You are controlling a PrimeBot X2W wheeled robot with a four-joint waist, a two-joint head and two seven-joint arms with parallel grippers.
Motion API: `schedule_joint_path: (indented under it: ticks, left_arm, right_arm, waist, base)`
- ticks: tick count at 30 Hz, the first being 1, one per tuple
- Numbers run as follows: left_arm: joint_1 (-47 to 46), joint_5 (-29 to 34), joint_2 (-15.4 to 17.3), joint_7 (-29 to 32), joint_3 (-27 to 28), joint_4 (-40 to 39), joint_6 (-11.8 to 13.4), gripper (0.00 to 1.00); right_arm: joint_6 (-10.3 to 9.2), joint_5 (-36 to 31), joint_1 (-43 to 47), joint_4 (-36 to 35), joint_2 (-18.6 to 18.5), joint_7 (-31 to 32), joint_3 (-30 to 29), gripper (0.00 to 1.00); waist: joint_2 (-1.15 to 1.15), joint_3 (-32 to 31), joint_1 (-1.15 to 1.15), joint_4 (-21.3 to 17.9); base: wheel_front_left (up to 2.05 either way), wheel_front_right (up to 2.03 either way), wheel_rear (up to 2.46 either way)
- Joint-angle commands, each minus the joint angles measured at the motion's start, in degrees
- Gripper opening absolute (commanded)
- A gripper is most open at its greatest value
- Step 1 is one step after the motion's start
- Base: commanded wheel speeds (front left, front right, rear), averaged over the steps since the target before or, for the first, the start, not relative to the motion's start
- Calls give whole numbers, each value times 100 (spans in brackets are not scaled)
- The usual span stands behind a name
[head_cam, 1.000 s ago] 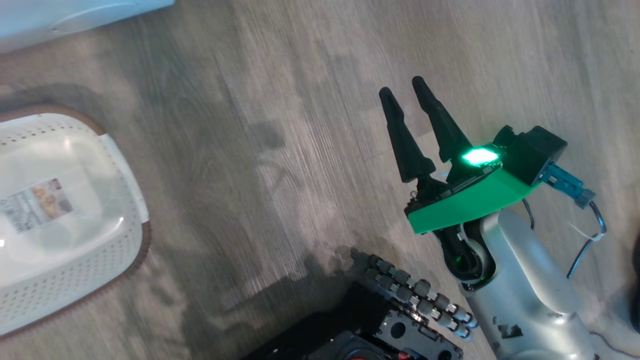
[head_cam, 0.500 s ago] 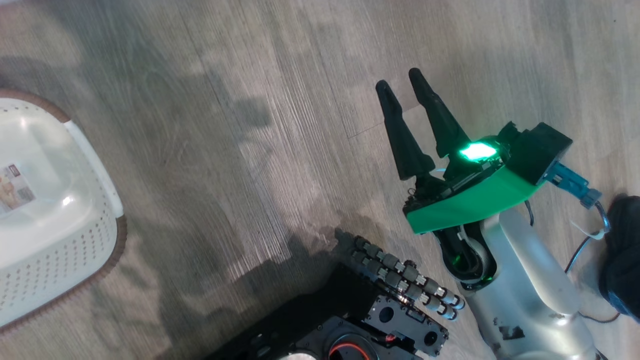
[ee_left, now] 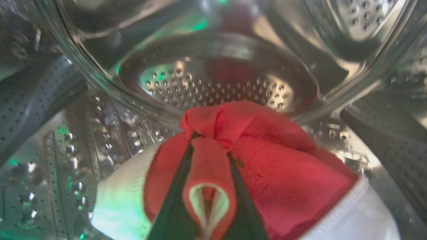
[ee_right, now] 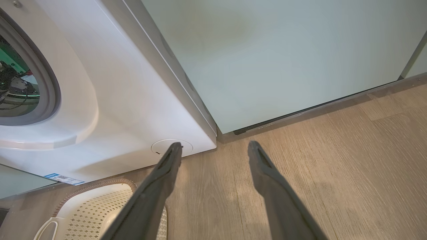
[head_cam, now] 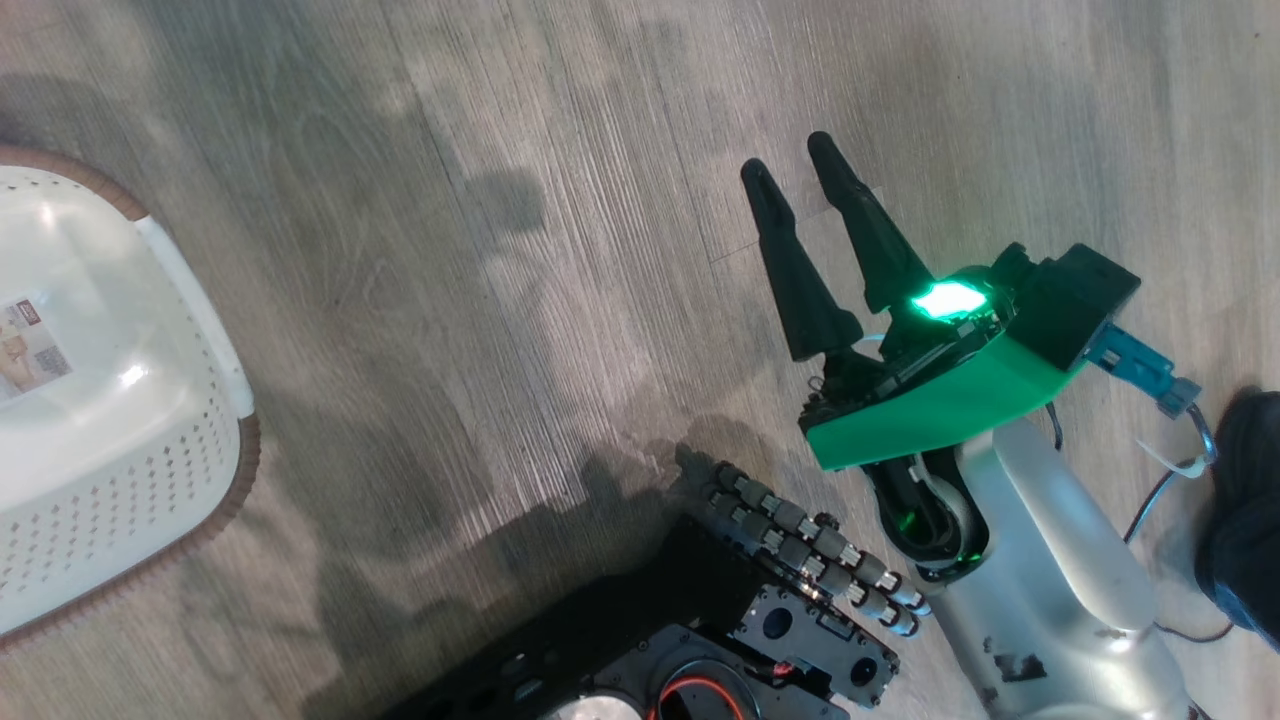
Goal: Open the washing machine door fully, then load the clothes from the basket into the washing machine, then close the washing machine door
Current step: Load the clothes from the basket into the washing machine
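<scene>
1. Our head camera has turned, so the basket (head_cam: pixel 120 510) now sits further left, empty where we see it.
2. Our left claw (ee_left: pixel 210 145) pinches the red garment (ee_left: pixel 287 180) inside the drum (ee_left: pixel 213 86); release looks next.
3. Our right claw (head_cam: pixel 788 158) stays spread over the floor (head_cam: pixel 500 300).

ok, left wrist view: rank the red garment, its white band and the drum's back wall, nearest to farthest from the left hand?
1. red garment: centre, pinched in the left hand.
2. white band: lower right, along the garment's edge, just beside the hand.
3. drum's back wall: upper centre, perforated, well behind the garment.
</scene>
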Motion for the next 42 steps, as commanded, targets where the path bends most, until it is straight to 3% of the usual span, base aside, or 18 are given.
schedule_joint_path:
  ticks: [1, 12, 13, 14, 15, 24, 29, 42]
  left_arm:
    - [-247, 55, 145, -65, 34, -147, 59, 0]
    - [-365, 73, -37, 518, -279, 470, -183, 0]
    - [-364, 28, -57, 564, -268, 502, -210, 30]
    - [-355, 5, -68, 618, -276, 528, -235, 93]
    - [-349, -43, -85, 651, -262, 541, -265, 100]
    - [-7, -410, -96, 709, -103, 345, -342, 100]
    - [720, -778, -304, 582, 38, 18, -318, 100]
    - [2911, -1394, -842, -443, 371, -1618, 63, 100]
  right_arm:
    - [0, -48, 146, -170, -28, -52, 63, 100]
    - [0, -61, 234, -207, -28, -52, 26, 100]
    - [0, -61, 228, -206, -28, -52, 29, 100]
    - [0, -60, 219, -203, -28, -52, 30, 100]
    - [0, -58, 207, -199, -28, -52, 34, 100]
    - [0, -71, 15, -139, -28, -52, 142, 100]
    - [0, -267, -16, -23, -28, -52, 59, 100]
    - [0, -824, 182, 223, -28, -52, -412, 100]
  waist:
    - [0, 0, 0, 1]
    - [0, 19, 0, 41]
    - [0, 19, 0, 45]
    - [0, 15, 0, 50]
    - [0, 12, 0, 53]
    - [0, -201, 0, 51]
    - [0, -576, 0, 316]
    - [0, -1489, 0, 1083]
  base:
    - [0, 0, 0]
    - [0, 0, 0]
    - [0, 0, 0]
    - [0, 0, 0]
    - [0, 0, 0]
    - [0, 0, 0]
    - [0, 0, 0]
    - [0, 0, 0]
